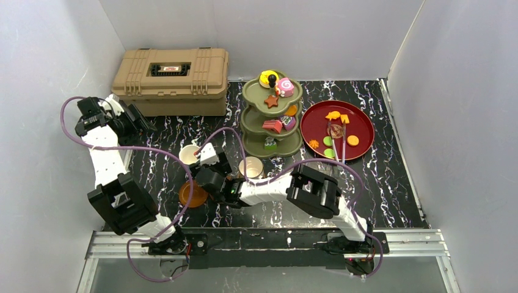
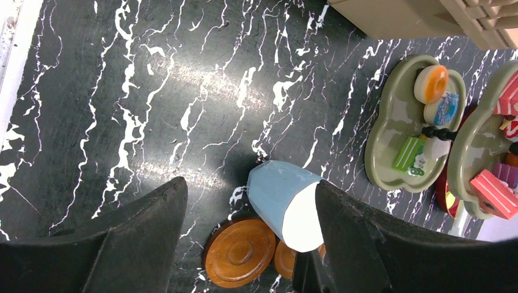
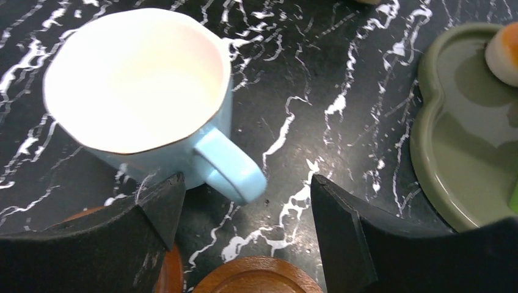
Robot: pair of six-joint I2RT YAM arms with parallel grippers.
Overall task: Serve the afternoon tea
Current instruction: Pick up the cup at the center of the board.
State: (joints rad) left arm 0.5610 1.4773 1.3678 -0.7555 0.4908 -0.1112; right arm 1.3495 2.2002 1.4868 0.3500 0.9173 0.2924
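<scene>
Blue cup (image 3: 131, 85), handle (image 3: 229, 172) between spread right jaws

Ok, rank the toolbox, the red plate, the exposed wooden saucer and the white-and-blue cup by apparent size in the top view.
1. tan toolbox
2. dark-red plate
3. wooden saucer, partly covered
4. white-and-blue cup, clearly smaller. Its rim stands nearer the camera.
</scene>
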